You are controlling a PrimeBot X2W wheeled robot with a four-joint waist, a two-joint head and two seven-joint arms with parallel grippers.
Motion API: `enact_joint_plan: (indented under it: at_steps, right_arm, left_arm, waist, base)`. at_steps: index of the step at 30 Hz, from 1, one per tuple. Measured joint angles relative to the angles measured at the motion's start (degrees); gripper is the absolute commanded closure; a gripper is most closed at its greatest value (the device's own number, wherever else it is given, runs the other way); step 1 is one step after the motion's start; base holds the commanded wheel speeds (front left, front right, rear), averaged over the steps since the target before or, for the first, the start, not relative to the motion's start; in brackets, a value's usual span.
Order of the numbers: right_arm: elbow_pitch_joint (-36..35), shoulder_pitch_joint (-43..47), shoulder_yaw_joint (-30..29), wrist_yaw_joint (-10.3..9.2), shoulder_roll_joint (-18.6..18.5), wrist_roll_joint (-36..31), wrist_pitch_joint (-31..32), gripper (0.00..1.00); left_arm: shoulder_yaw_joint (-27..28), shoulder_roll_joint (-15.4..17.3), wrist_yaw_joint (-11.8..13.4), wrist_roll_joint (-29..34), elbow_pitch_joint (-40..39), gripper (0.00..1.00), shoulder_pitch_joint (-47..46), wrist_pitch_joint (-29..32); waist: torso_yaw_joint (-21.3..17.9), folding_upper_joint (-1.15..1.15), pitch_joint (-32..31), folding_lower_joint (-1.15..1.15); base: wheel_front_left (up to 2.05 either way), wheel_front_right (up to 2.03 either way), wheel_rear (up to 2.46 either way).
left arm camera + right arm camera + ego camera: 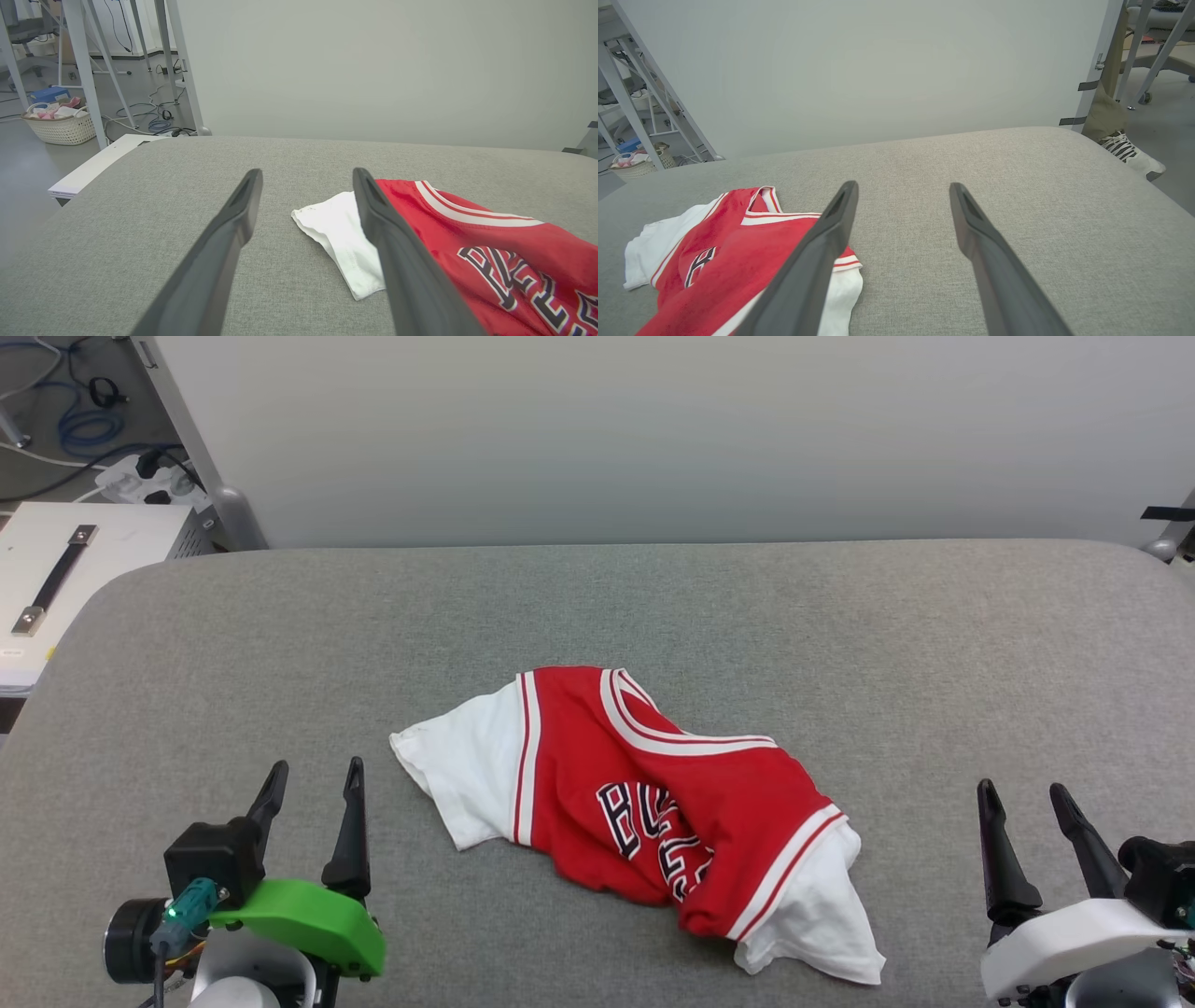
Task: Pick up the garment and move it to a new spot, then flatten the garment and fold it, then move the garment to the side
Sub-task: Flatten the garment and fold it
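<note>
The shirt (644, 793) lies crumpled near the middle of the grey padded table (840, 635), a little toward the robot's edge. It is red with white short sleeves and striped trim. Its length runs slantwise: one white sleeve points to 9 o'clock, the other sleeve droops toward 5 o'clock, and the neck opening faces 12 o'clock. The black, white-edged letters on the chest are partly lost in folds.

The left hand (316, 765) sits at about 8 o'clock from the shirt, near the sleeve but apart from it. Its two dark fingers are spread wide with nothing between them. The right hand (1022, 789) sits at about 3 o'clock from the shirt, well apart from it, and is also wide open and empty.

A plain pale wall (653, 429) rises at 12 o'clock behind the table. At 10 o'clock, off the table's corner, stand a white box (75, 560) with a black handle and a power strip (140, 476) with cables. In the left wrist view a woven basket (60, 126) sits on the floor farther back. In the right wrist view a striped sneaker (1129, 154) shows past the table's far right corner.
</note>
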Motion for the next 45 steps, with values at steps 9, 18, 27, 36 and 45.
enact_joint_plan:
  at_steps: [9,18,27,36,45]
  right_arm:
    - [1.54,0.31,-2.05,0.00,-0.12,0.07,24.03,0.00]
    - [1.36,0.88,6.27,0.00,-2.74,2.59,36.94,0.00]
    - [7.42,-2.17,8.55,0.00,-3.42,3.27,39.21,0.00]
    - [10.43,-3.93,7.75,0.01,-3.21,4.45,45.76,1.00]
    - [7.76,-6.20,3.37,0.07,-5.02,3.81,46.59,1.00]
  left_arm:
    - [1.03,-0.55,-0.25,0.21,-0.40,0.00,-1.29,-0.78]
    - [1.27,-1.86,-0.86,0.52,-0.09,0.00,-3.02,-1.29]
    - [2.05,-3.13,-2.27,0.69,1.41,0.00,-4.79,-1.47]
    - [3.38,-3.89,-3.23,1.32,2.46,0.00,-5.16,-1.79]
    - [4.53,-4.58,-3.26,2.20,3.58,0.00,-5.06,-1.85]
  waist:
    - [2.19,0.00,1.83,0.00]
    - [4.38,0.00,4.52,0.00]
    - [6.35,0.00,7.85,0.00]
    - [6.95,0.00,9.70,0.00]
    - [5.56,0.00,8.32,0.00]
  base:
    - [0.00,0.00,0.00]
    - [0.00,0.00,0.00]
    - [0.00,0.00,0.00]
    - [0.00,0.00,0.00]
    - [0.00,0.00,0.00]
